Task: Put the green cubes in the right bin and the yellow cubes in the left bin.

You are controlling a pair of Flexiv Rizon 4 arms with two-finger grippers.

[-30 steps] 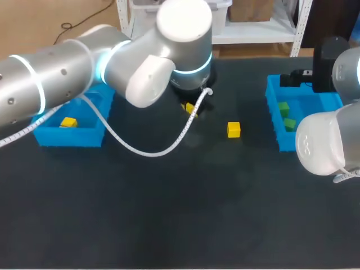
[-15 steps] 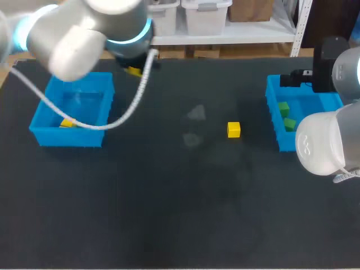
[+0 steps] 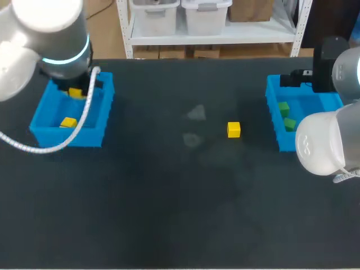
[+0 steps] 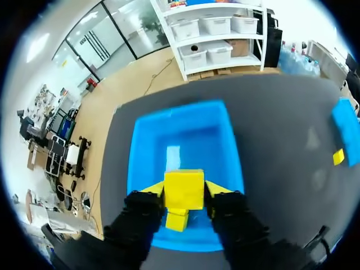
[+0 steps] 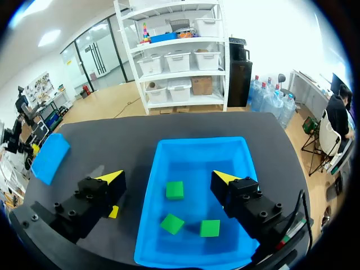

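left gripper [image 4: 184, 194]: its fingers are clamped on the held cube [image 4: 184, 189] from two sides.
held cube: it is yellow and is held over the left bin [image 4: 140, 146], right above the bin cube [image 4: 177, 220].
bin cube: it is yellow and is seen lying inside the left bin.
left bin: the held cube is best brought down low and kept well inside the blue walls. Then the fingers should be opened slowly, so it is not bounced out.
table cube [image 3: 233, 130]: it is yellow and is seen on the table [image 3: 169, 197] between the bins, nearer the right bin [image 3: 274, 107]. It is likely to be fetched next.
right gripper [image 5: 167, 177]: its fingers are spread wide and nothing is held. It is kept above the right bin.
right bin: three green cubes [image 5: 174, 190] are seen in it.
writing: none can be read on the cubes or bins.
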